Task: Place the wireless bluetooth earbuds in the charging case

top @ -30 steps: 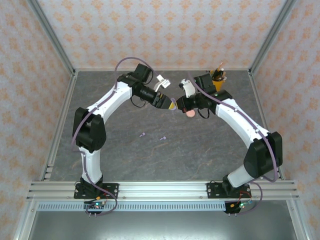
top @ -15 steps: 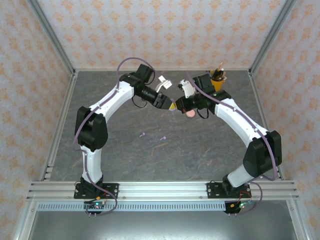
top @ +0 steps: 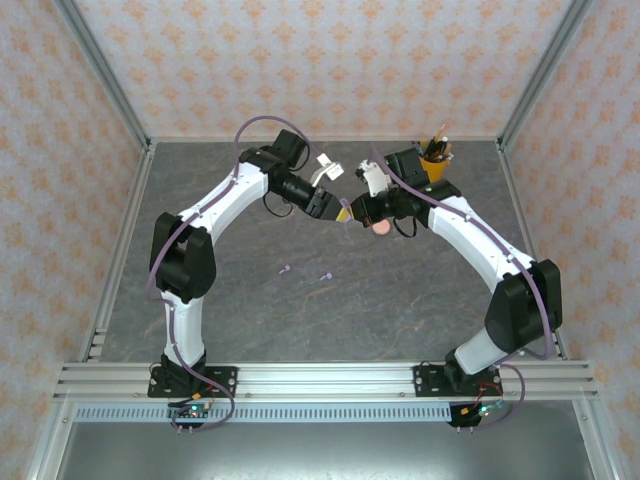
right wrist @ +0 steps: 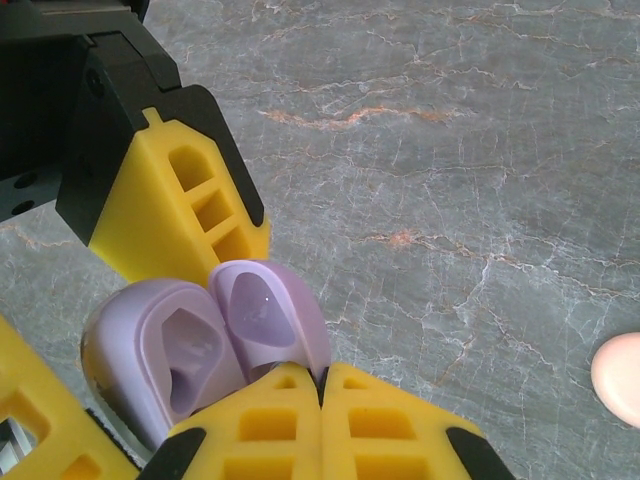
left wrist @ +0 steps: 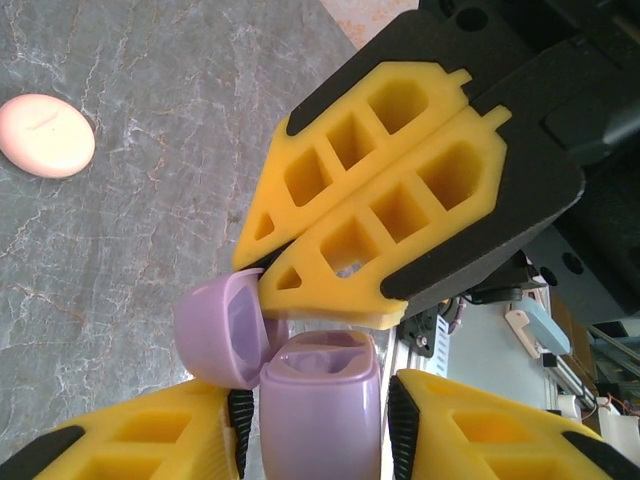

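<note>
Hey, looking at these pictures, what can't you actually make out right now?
- Top view: lilac earbuds on the table, too small to tell how they lie.
- Right wrist view: purple case, its near part covered by the right gripper, so its sockets are half hidden.
- Right wrist view: pink case, cut off by the right edge.

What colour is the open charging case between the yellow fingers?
The charging case is lilac purple; the left wrist view shows it best.
</note>
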`<state>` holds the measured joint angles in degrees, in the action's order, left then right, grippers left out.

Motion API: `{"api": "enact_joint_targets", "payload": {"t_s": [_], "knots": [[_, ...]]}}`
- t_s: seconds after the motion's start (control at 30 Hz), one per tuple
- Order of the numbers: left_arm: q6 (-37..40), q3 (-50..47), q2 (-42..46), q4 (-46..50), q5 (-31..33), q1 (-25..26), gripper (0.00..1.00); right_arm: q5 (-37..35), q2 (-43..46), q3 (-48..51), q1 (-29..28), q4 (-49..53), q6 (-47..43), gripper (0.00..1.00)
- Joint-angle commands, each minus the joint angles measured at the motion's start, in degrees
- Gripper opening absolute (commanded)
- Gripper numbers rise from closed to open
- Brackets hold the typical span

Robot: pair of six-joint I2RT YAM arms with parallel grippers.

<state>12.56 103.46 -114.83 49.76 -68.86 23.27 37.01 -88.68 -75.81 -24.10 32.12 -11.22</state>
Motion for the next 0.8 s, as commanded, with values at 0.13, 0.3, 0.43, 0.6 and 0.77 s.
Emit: {"api": "enact_joint_targets", "payload": {"t_s": [0.13,0.3,0.43,0.6,0.77], "knots": [[1.59,1.88,-1.1,1.85,-2.42,0.64,0.35,-0.19,-0.42,-1.97,-0.36,-0.57,-0.75,0.0],[1.6,1.8,-1.1,1.87,-2.51,0.66,0.29,-0.1,-0.09,-1.97,-0.35,-0.87,-0.31,0.0],[1.59,1.35,-0.85,1.29,-2.59,0.81,0.22,0.06,0.26,-1.7,-0.34,-1.47,0.45,0.0],[-0.17,-0.46,0.62,-1.91,-1.36,0.79,0.13,-0.65,1.37,-0.73,-0.38,-3.0,2.52,0.25],[-3.81,-4.06,4.02,-8.1,2.17,0.19,0.05,-2.99,4.64,0.71,-0.34,-3.4,5.71,0.46]]}}
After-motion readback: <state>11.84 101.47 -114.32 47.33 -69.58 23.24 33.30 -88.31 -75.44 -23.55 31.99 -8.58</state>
